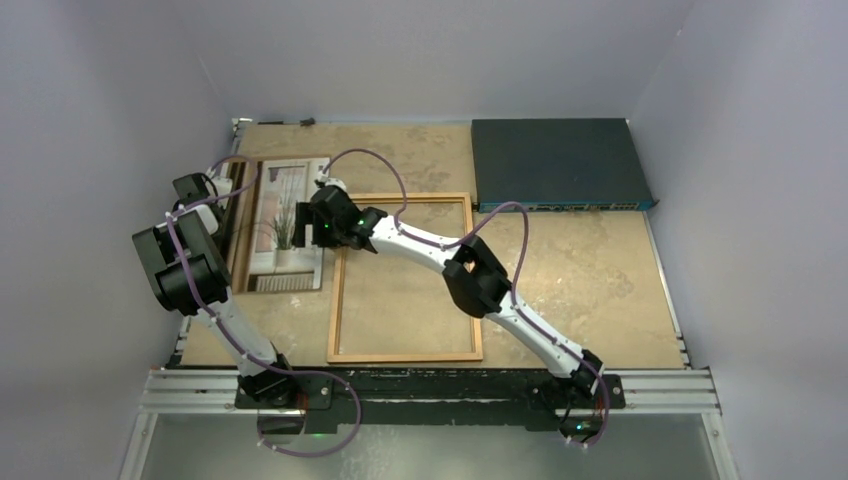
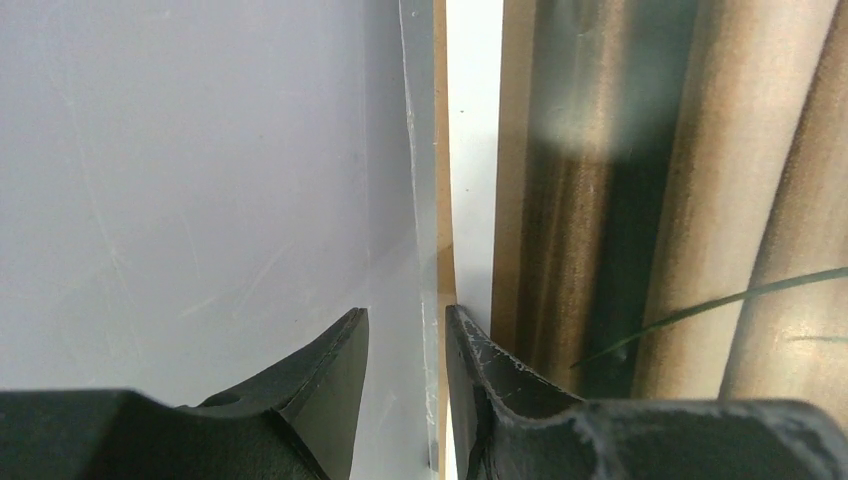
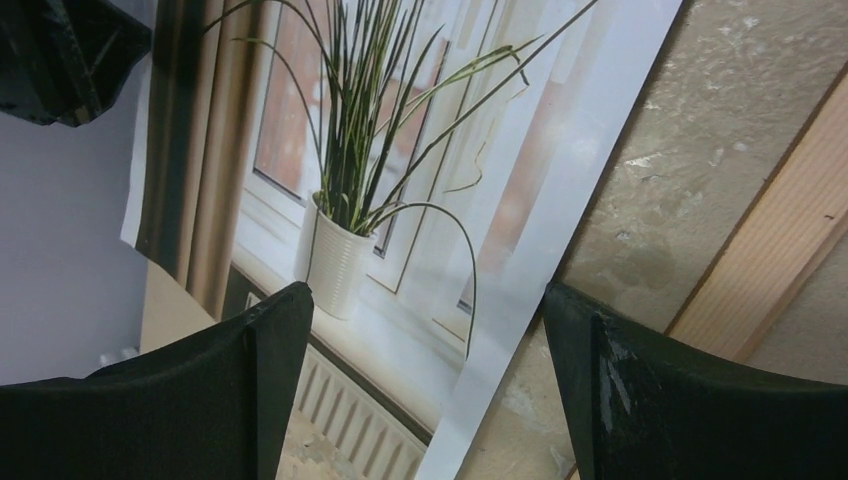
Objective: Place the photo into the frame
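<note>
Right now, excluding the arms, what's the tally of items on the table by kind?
rectangular paper photo print of a window plant: 1
orange-brown wooden picture frame: 1
dark blue flat box: 1
Total: 3

Left arm point(image 1: 215, 310) stood up from its base and folded sharply at the elbow, wrist high on the far-left side. Left gripper point(image 1: 200, 188) pointed away from the base. Wrist view: jaws narrowly apart, with a slim gap between the fingers point(image 2: 330, 370). Right arm point(image 1: 500, 290) lay stretched diagonally to the left, elbow raised mid-span. Right gripper point(image 1: 322, 215) pointed left, jaws spread wide, fingers point(image 3: 250, 370) well apart.
</note>
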`<state>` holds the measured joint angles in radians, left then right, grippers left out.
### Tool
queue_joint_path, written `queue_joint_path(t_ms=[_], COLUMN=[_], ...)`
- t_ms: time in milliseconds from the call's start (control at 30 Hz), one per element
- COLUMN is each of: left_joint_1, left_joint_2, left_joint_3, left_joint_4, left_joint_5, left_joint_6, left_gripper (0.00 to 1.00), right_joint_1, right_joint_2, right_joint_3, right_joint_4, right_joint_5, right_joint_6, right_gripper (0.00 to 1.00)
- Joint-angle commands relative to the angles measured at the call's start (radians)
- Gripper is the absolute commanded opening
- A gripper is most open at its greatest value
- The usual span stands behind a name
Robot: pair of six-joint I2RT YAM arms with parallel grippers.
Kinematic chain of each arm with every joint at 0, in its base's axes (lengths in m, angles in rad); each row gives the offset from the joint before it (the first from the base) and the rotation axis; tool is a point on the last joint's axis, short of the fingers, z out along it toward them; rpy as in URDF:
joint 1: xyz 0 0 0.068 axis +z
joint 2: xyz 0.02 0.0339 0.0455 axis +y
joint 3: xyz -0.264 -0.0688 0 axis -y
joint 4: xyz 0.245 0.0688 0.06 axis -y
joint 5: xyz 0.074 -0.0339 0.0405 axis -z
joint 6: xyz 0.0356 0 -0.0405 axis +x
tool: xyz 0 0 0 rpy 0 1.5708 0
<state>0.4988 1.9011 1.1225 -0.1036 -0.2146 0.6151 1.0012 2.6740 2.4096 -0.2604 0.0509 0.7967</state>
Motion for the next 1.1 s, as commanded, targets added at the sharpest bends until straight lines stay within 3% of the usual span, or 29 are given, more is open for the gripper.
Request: queue_joint_path(t_ms=[0, 367, 567, 700, 933, 1067], left_joint_1=[0.003, 0.003, 0.008, 0.016, 0.013, 0.012], left_joint_2=[0.069, 0.088, 0.051, -0.016, -0.052, -0.046], left_joint_3=[-0.025, -0.035, 0.017, 0.089, 0.088, 0.014], left_joint_4=[-0.104, -0.165, -0.279, -0.314, -0.079, 0.082], left_joint_5=[0.067, 0.163, 0.252, 0.227, -0.058, -0.166], left_joint_6=[0.000, 0.016, 0.016, 0.010, 0.008, 0.039], left_gripper=[0.33, 0.24, 0.23, 0.22, 0.23, 0.23], right_joint_1=[-0.002, -0.020, -0.021, -0.021, -0.020, -0.018], right_joint_2=[-0.047, -0.267, -0.219, -0.170, -0.150, -0.137], right_joint_3=[-0.109, -0.438, -0.347, -0.259, -0.246, -0.232], right_joint_4=[0.031, 0.457, 0.273, 0.165, 0.147, 0.130], right_joint_5=[-0.121, -0.259, -0.158, -0.054, -0.010, -0.008], right_joint_6=[0.028, 0.106, 0.077, 0.041, 0.020, 0.011], right_gripper=[0.88, 0.89, 0.89, 0.89, 0.90, 0.90])
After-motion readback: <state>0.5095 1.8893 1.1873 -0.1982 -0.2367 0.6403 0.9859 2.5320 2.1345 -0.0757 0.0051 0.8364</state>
